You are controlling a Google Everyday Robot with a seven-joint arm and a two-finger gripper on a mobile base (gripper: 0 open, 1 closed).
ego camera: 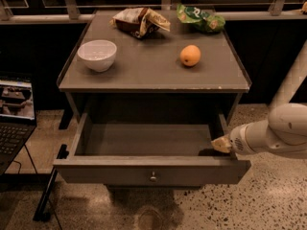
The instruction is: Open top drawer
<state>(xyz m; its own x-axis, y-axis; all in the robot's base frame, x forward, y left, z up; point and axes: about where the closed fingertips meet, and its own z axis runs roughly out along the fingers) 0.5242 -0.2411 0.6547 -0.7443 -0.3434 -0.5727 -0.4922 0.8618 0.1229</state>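
Note:
The top drawer is a wide grey drawer with a small round metal knob at the centre of its front. It stands pulled out from the grey cabinet, and its inside shows nothing in it. My gripper is at the drawer's right end, just behind the front panel and against the right side wall. The white arm reaches in from the right. The two lower drawers are hidden beneath the pulled-out one.
On the cabinet top are a white bowl, an orange, a brown snack bag and a green snack bag. A laptop stands at the left. A black stand leg lies on the speckled floor.

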